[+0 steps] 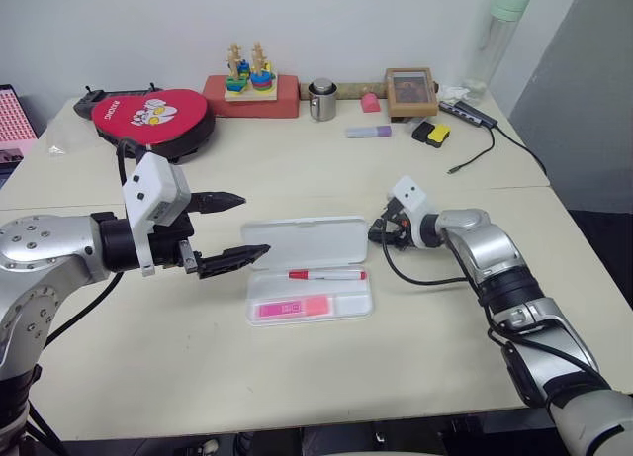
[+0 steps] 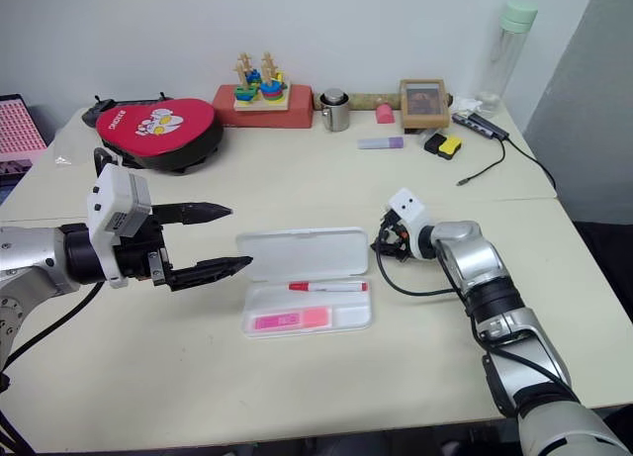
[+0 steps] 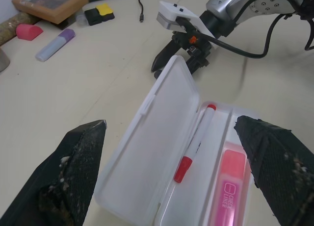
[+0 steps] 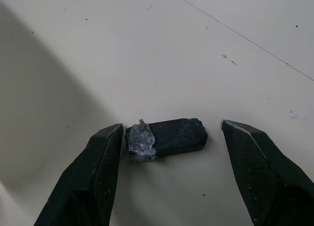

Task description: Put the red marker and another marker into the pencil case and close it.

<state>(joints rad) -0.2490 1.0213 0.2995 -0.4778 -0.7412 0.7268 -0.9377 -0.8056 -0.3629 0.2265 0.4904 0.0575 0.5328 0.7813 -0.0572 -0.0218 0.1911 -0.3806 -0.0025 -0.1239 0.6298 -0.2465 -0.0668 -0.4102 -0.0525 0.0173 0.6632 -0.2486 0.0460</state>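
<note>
The pencil case (image 1: 307, 240) lies open in the middle of the table, its lid flat on the far side. In its tray, the red marker (image 1: 326, 274) rests in the back compartment. The pink marker (image 1: 292, 308) fills the front one. My left gripper (image 1: 254, 224) hovers open just left of the case, with nothing between its fingers. Low over the table, my right gripper (image 1: 379, 230) is open at the right end of the lid. In the right wrist view a small black block (image 4: 167, 137) lies on the table between its fingers (image 4: 93, 172), apart from both.
Along the back edge stand a red padded pouch (image 1: 150, 115), a stacking toy on a red block (image 1: 250, 88), a metal cup (image 1: 321, 100), a purple highlighter (image 1: 369, 132), a picture frame (image 1: 410, 90) and a bottle (image 1: 499, 31). A black cable (image 1: 485, 149) trails at the back right.
</note>
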